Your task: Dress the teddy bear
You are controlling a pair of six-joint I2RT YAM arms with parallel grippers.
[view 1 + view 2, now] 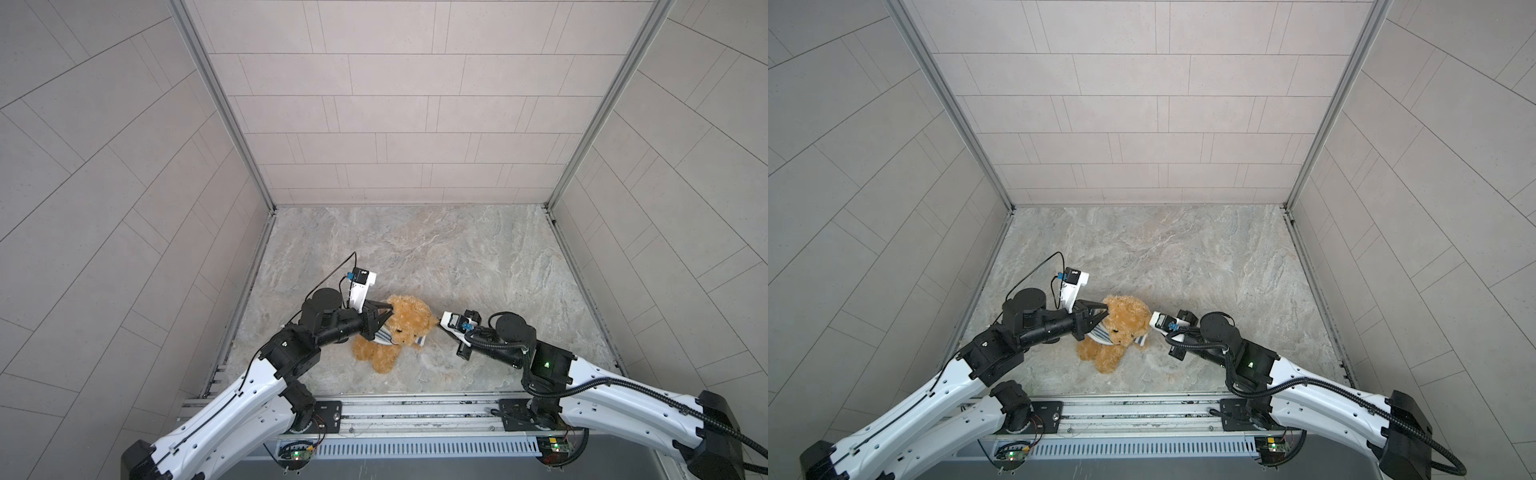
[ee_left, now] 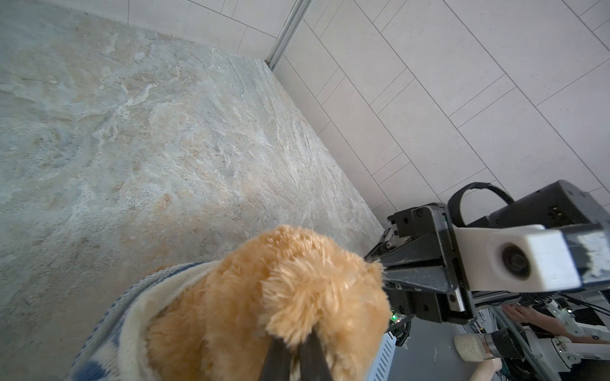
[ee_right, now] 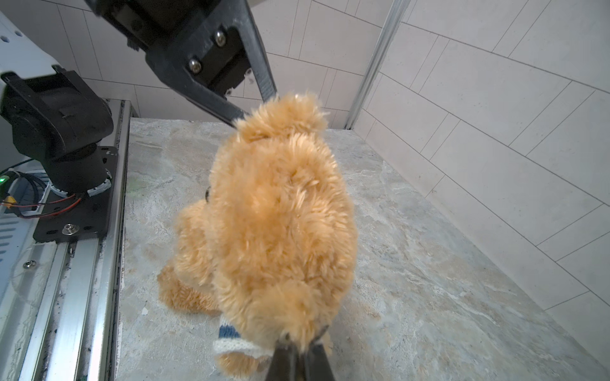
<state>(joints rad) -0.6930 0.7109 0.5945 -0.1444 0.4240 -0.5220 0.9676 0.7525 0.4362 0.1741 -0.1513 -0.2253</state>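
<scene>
The golden-brown teddy bear (image 1: 405, 322) (image 1: 1127, 322) sits on the marble tabletop (image 1: 457, 257), its legs toward the front rail. A navy-and-white striped shirt (image 1: 384, 336) (image 1: 1101, 336) is bunched round its neck below the head. My left gripper (image 1: 390, 309) (image 2: 297, 358) is shut on one fluffy ear (image 2: 303, 297). From the opposite side, my right gripper (image 1: 437, 322) (image 3: 298, 351) is shut on the other ear, with the shirt's hem (image 3: 236, 344) just beside it. The bear's face is hidden in both wrist views.
Tiled walls (image 1: 395, 116) close the table on three sides. An aluminium rail (image 1: 415, 409) with the arm mounts runs along the front edge. Bare marble stretches behind the bear and to its right.
</scene>
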